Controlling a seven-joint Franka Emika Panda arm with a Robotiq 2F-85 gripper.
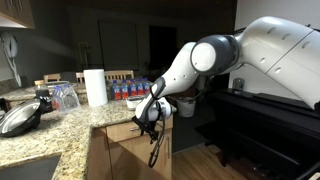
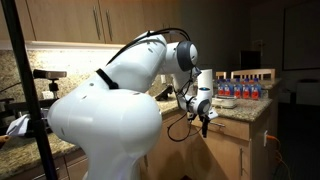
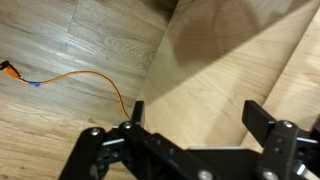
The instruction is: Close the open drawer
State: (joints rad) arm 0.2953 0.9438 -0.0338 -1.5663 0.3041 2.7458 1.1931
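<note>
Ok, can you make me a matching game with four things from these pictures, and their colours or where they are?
Things:
1. paper towel roll
2. cable
3. gripper
4. bottles

Clues:
A. orange, lying on the wooden floor
B. black, jaws apart
C. white, standing upright on the counter
D. in a row, with red and blue labels

Pairs: 1-C, 2-A, 3-B, 4-D

Worktop (image 1: 60,125): speckled stone, polished; you see glare near its front edge.
Arm (image 1: 285,45): smooth white shell, glossy.
Paper towel roll (image 1: 96,87), worktop's far edge: matt white paper.
Gripper (image 3: 195,112): matt black, before you.
Floor (image 3: 60,45): grained wood planks, satin.
</note>
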